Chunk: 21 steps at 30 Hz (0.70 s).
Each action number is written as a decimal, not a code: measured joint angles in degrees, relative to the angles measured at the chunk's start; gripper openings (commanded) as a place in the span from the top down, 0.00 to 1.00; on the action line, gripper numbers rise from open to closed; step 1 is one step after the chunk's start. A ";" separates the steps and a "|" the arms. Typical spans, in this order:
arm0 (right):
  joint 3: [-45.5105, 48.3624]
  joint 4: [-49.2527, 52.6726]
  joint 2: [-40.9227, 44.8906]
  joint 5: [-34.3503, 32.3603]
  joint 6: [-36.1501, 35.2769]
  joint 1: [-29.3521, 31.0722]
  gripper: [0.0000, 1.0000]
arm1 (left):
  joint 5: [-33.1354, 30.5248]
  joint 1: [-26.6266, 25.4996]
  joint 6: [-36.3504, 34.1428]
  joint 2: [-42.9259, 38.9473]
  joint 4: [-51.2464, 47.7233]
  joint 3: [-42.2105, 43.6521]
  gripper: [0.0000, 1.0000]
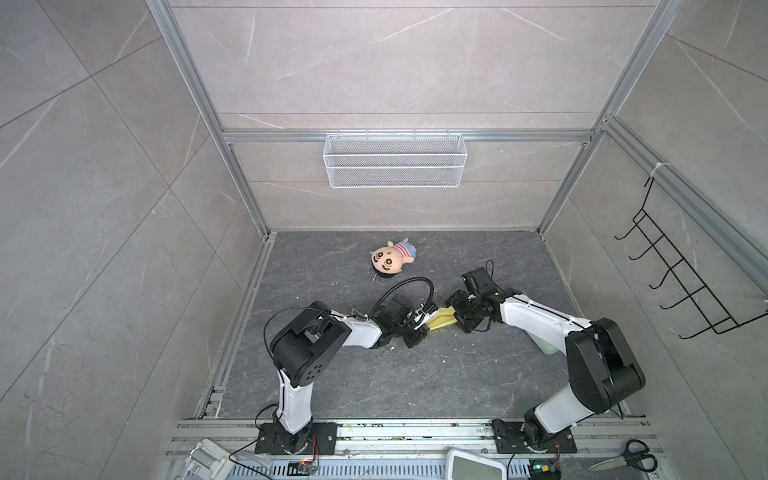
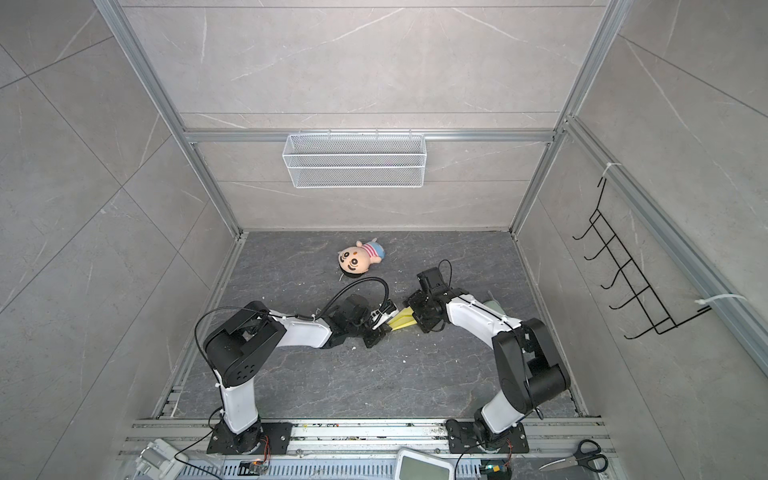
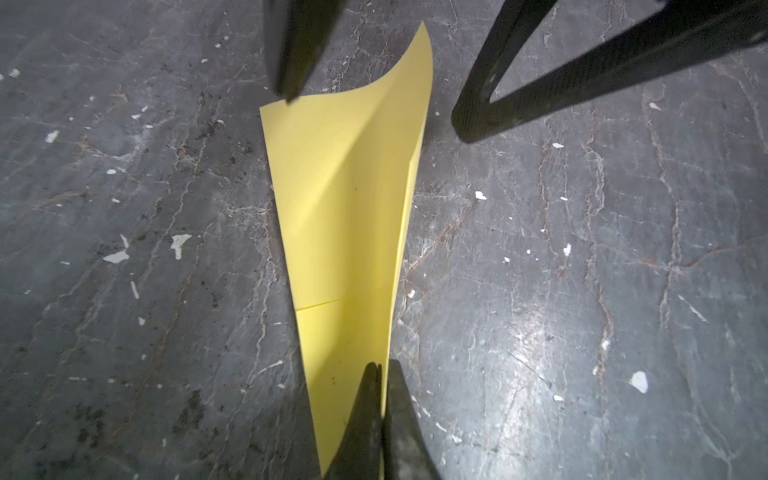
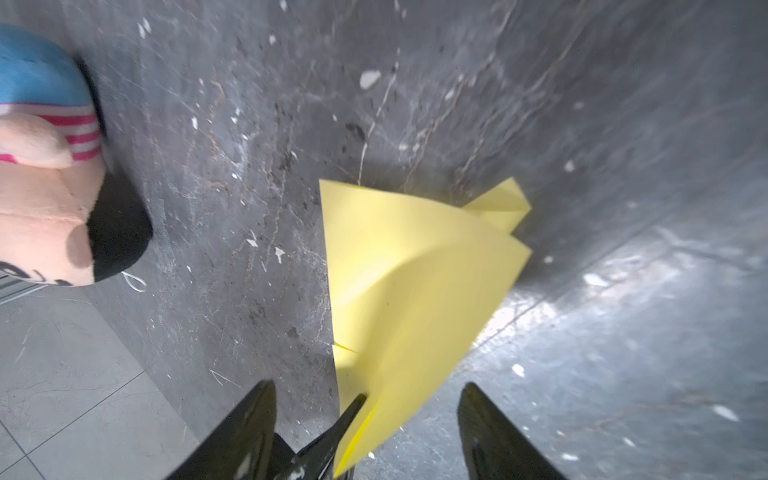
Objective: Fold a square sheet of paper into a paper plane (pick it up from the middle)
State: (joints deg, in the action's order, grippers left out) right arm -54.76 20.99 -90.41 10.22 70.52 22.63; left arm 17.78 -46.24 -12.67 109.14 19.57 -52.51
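Paper plane [image 3: 345,199], pinched in left gripper [image 3: 380,366]

The paper plane [image 3: 345,199] at the left claw [image 3: 381,365] is made of smooth matt paper; the counter [image 3: 582,291] beneath is finished as veined, faintly glossy stone.

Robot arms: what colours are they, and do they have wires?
The left arm and right arm both have smooth white shells between chunky, round black joints. Yes, there are wires: a ribbed black hose curves by the left wrist. The left claw and right claw have slim, black, pointed fingers.
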 measured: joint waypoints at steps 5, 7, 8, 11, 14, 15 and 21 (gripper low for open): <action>0.11 1.53 3.37 -2.49 -4.59 -1.55 0.25 | 0.98 0.00 2.14 0.04 -3.96 -2.49 1.00; 0.44 1.75 4.72 -3.63 -6.47 -2.12 0.24 | 1.49 0.00 2.91 0.31 -5.44 -3.43 1.00; 0.70 1.77 5.29 -3.91 -7.28 -2.36 0.24 | 1.77 0.00 3.26 0.55 -6.29 -3.93 1.00; 1.84 1.81 7.17 -4.98 -9.84 -2.93 0.24 | 2.25 0.00 4.02 1.07 -9.11 -5.31 1.00; 3.10 1.81 8.24 -5.53 -11.56 -3.39 0.24 | 2.67 0.00 4.79 1.09 -11.67 -6.43 1.00; 3.67 1.84 8.52 -5.64 -11.98 -3.54 0.24 | 2.93 0.00 5.07 1.11 -12.22 -6.71 1.00; 5.62 1.88 9.14 -5.77 -13.49 -3.82 0.24 | 3.80 0.02 6.97 1.73 -14.43 -7.26 1.00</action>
State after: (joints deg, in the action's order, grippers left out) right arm -49.15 22.87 -81.28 4.45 57.04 18.81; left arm 21.58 -46.22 -5.69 110.87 5.15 -59.77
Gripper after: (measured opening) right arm 0.761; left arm 0.047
